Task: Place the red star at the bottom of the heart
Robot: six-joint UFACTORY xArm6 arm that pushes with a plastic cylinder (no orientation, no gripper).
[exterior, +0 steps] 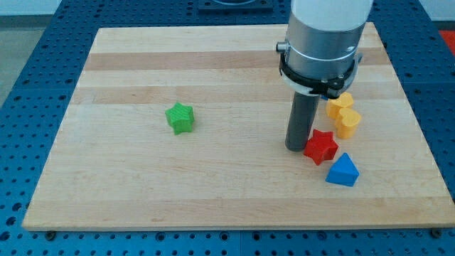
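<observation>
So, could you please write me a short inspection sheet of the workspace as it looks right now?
Surface: wooden board, lying flat on a blue perforated table.
Job's things: red star sits just below the yellow heart, toward the view's bottom and slightly left; I cannot tell whether they touch.
Clutter: green star alone at the view's left; blue triangular block just below and right of the red star.
Grippers: none; my tip rests against the red star's left side.
Cables: nothing seen.
Surroundings: floor beyond the table at the view's top.
</observation>
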